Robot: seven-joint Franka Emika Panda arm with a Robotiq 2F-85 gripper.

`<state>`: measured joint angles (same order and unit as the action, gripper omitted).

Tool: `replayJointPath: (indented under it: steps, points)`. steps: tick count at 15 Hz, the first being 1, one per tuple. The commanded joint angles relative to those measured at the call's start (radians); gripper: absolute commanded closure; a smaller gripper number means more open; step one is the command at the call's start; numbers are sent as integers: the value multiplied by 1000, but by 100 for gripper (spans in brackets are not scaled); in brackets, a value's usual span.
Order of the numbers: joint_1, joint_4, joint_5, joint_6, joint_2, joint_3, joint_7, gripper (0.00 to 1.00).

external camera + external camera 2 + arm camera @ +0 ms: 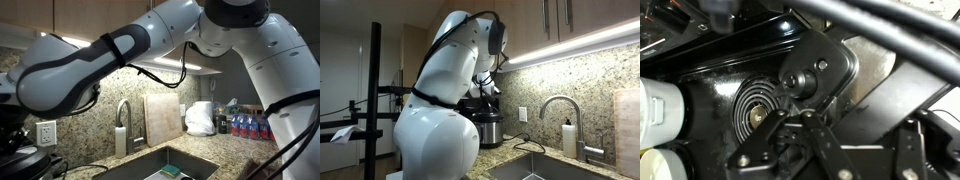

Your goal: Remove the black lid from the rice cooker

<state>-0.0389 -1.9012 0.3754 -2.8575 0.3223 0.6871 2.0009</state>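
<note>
In the wrist view a black stovetop (748, 100) fills the left half, glossy, with a coil burner's concentric rings and a round knob (798, 80) beside them. My gripper (795, 113) comes in from below. Its dark fingers (820, 145) meet at the lid just under the knob, shut on a small raised part there. In an exterior view the rice cooker (488, 128) stands on the granite counter by the wall, and the gripper (488, 92) sits directly over its top. The arm's white body hides part of the cooker in one exterior view.
A steel sink (170, 166) with a faucet (122, 122) lies beside the cooker. A tan cutting board (162, 118), a white plastic bag (200, 118) and several bottles (245, 125) stand along the backsplash. A soap bottle (569, 136) stands by the faucet. Cabinets hang overhead.
</note>
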Motion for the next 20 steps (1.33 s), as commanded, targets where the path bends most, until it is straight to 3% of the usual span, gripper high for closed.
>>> replayJointPath:
  steps: [1, 5, 11, 20]
  points:
    - [101, 68, -68, 11, 91, 145, 242, 93]
    - [138, 61, -30, 37, 64, 186, 262, 93]
    - [135, 55, -13, 48, 34, 203, 259, 94]
    - [191, 138, -150, 141, 108, 273, 246, 93]
